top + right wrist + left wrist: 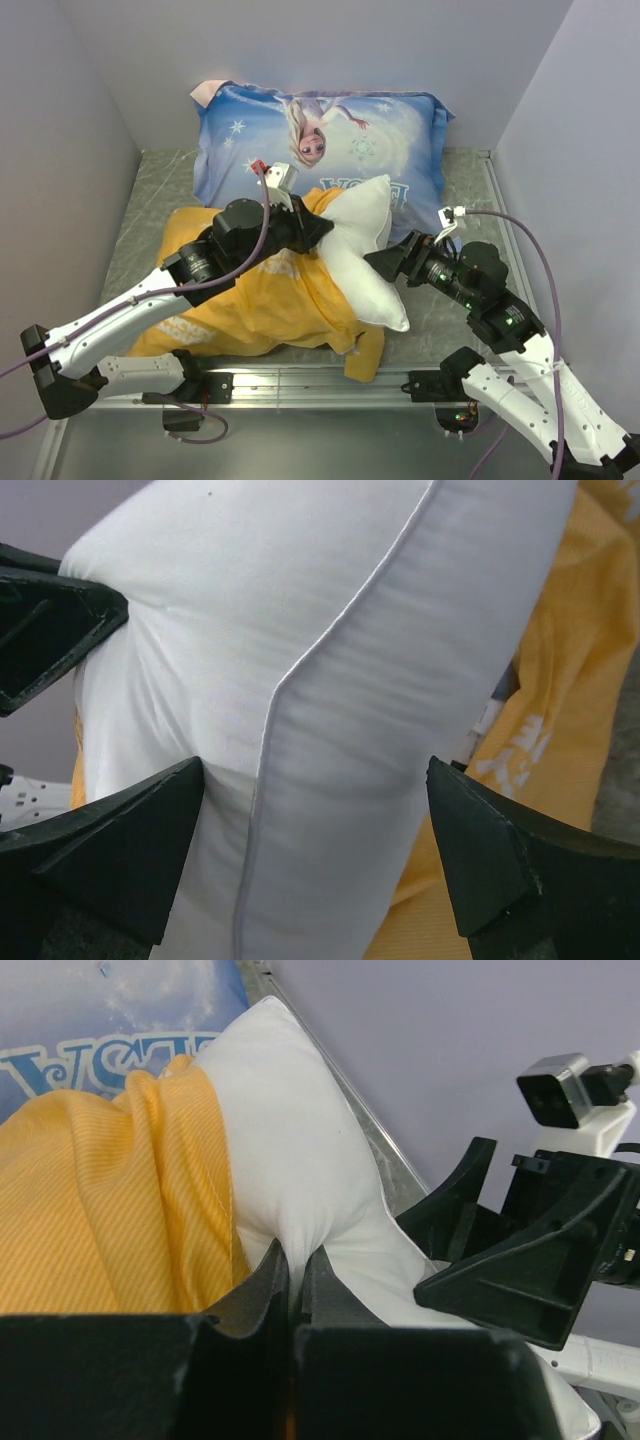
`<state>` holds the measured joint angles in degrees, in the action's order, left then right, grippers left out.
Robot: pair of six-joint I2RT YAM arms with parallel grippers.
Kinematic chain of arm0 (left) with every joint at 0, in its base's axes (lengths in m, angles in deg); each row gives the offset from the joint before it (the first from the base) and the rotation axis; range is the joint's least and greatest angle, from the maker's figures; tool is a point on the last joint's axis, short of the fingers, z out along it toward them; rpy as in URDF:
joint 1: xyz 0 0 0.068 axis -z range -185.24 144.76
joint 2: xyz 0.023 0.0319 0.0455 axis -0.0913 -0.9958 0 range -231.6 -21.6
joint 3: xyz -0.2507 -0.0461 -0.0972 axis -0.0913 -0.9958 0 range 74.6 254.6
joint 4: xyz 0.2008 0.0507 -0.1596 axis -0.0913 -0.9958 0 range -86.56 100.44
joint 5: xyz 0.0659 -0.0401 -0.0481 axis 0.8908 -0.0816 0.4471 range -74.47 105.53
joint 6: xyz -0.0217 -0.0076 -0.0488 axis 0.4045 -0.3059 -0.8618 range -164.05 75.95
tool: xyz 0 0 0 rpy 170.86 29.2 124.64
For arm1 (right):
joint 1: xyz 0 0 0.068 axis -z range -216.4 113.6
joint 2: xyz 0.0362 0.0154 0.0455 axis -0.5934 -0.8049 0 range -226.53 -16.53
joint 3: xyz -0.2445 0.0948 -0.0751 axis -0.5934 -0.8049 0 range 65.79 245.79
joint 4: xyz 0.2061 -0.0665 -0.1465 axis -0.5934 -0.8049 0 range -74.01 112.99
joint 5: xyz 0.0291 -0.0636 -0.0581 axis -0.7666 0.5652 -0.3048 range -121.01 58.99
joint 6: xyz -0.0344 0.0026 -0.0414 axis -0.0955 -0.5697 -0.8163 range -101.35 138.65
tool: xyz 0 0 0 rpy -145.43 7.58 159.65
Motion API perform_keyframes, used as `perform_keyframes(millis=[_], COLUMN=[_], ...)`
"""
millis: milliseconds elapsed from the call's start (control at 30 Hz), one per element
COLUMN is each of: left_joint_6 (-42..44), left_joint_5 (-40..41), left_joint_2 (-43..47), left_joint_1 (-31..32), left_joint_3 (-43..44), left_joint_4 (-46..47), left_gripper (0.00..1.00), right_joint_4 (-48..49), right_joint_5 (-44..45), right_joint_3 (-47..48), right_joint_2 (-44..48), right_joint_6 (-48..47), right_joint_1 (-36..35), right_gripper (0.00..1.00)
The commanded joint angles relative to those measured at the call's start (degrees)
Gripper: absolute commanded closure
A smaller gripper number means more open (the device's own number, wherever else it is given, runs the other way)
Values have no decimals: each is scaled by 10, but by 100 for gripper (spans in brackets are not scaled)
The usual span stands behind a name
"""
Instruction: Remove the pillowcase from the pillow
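Pillow [350,630] straddled by spread right end effector [315,780]; left end effector [296,1260] pinches it.

Upside-down "ELSA" on blue pillow [240,150]

Overhead, plus wrist close-ups of pillow [362,225]

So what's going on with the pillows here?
Two robot arms are taking a white pillow out of its yellow-orange pillowcase; it is partly out. The left jaws are pinched shut on the pillow at the case's opening, and the right jaws stand open around its free end. A blue Elsa pillow lies behind.
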<state>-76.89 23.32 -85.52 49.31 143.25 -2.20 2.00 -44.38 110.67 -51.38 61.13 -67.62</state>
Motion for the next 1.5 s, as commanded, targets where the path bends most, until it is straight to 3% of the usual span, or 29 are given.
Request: perform_keyframes(millis=[0, 367, 967, 1033, 1100, 1133, 1167, 1233, 1267, 1367, 1400, 1467], left_joint_6=[-11, -28, -39, -35, -32, -32, -31, -26, -24, -7, -1, 11], left_joint_5=[-15, -34, 30, 30, 34, 32, 34, 41, 44, 66, 75, 112], left_joint_2=[-3, -47, -119, -126, -125, -125, -124, -116, -112, -80, -71, -40], left_joint_1=[2, 10, 95, 101, 106, 107, 107, 107, 107, 107, 107, 107], left_joint_3=[29, 26, 9, 14, 14, 14, 15, 22, 25, 33, 35, 38], left_joint_4=[122, 152, 178, 183, 190, 191, 193, 190, 187, 165, 158, 143], left_gripper=[100, 100, 100, 100, 99, 100, 99, 97, 94, 62, 44, 35], right_joint_4=[27, 89, 104, 92, 77, 69, 60, 20, 6, -48, -61, -93], right_joint_5=[-55, -135, -123, -100, -86, -77, -56, -36, -19, 46, 61, 82], right_joint_3=[-16, -37, -7, -2, 10, 18, 27, 67, 80, 152, 170, 226], right_joint_2=[12, 39, -7, -15, -21, -25, -29, -44, -47, -51, -57, -66], right_joint_6=[8, 67, 59, 49, 43, 37, 31, 13, 7, -17, -31, -45], right_joint_1=[1, 0, 0, 1, 0, 0, 1, 1, 1, 2, 1, 3], right_gripper=[1, 0, 2, 7, 26, 39, 76, 100, 100, 100, 100, 100])
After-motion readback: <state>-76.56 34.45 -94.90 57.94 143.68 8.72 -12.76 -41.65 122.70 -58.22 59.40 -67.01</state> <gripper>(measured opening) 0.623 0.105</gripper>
